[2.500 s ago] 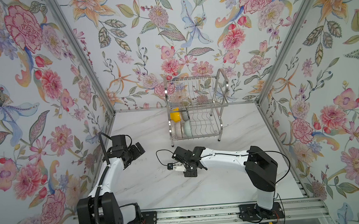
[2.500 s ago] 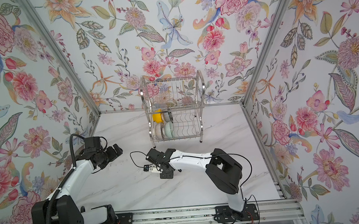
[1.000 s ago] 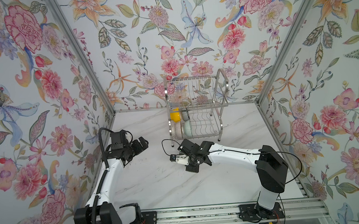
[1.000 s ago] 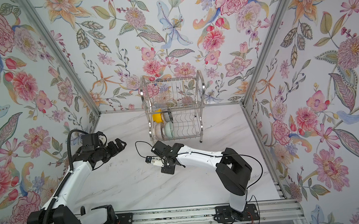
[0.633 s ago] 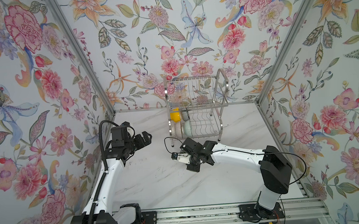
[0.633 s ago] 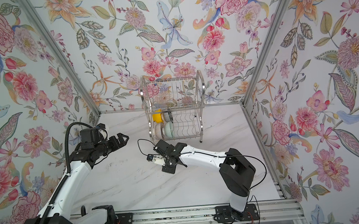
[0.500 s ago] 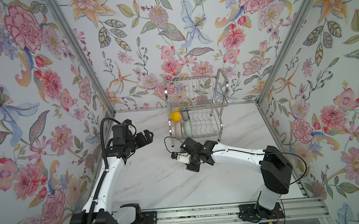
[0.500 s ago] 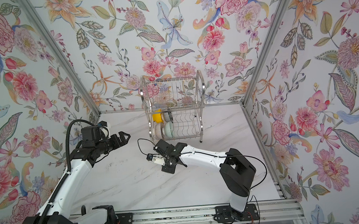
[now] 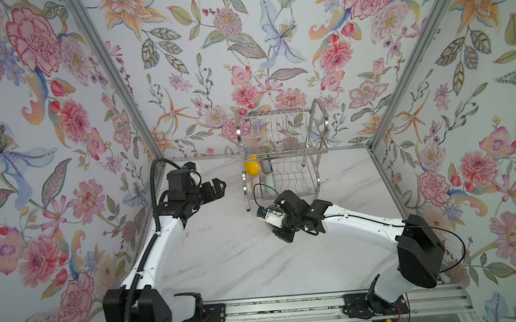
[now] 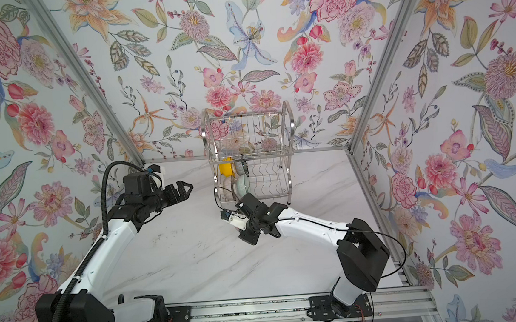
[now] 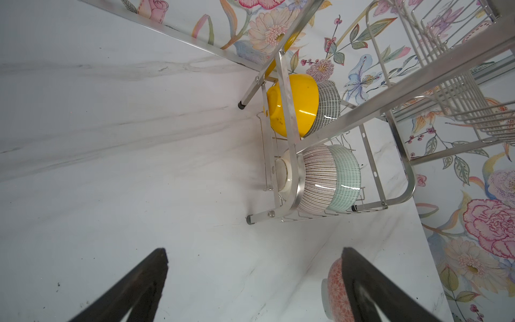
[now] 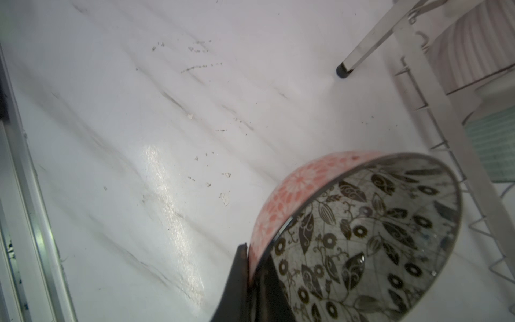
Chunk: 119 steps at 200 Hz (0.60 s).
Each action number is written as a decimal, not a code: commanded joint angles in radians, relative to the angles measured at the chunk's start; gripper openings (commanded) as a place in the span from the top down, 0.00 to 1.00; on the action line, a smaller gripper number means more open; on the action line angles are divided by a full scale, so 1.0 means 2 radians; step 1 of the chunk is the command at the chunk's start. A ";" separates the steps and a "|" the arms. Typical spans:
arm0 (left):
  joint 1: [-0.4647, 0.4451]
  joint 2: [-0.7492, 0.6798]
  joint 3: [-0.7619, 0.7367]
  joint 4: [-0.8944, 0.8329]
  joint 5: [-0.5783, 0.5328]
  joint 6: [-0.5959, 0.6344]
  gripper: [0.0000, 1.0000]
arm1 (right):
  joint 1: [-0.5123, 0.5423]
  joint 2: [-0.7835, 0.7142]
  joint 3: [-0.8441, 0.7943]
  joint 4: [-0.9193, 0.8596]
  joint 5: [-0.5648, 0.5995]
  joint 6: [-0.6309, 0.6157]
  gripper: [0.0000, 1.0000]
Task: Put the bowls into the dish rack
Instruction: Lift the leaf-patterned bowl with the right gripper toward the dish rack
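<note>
Right wrist view: pink bowl (image 12: 295, 181), pinched at the rim by the right gripper (image 12: 252, 259) near the rack (image 12: 443, 125), is best slotted on edge beside the green bowl (image 12: 496, 150); left gripper (image 11: 253, 252) is spread.

Left arm (image 9: 168, 233) and right arm (image 9: 360, 223) have advanced toward the dish rack (image 9: 276, 132).
</note>
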 commanded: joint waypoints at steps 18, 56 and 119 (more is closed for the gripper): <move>-0.002 -0.002 -0.006 0.023 0.018 0.029 0.01 | -0.034 -0.042 -0.030 0.089 -0.058 0.051 1.00; -0.002 -0.019 -0.036 0.076 0.048 0.038 0.01 | -0.072 -0.072 -0.072 0.175 -0.095 0.110 1.00; -0.002 -0.027 -0.080 0.135 0.099 0.051 0.01 | -0.110 -0.098 -0.138 0.312 -0.119 0.212 1.00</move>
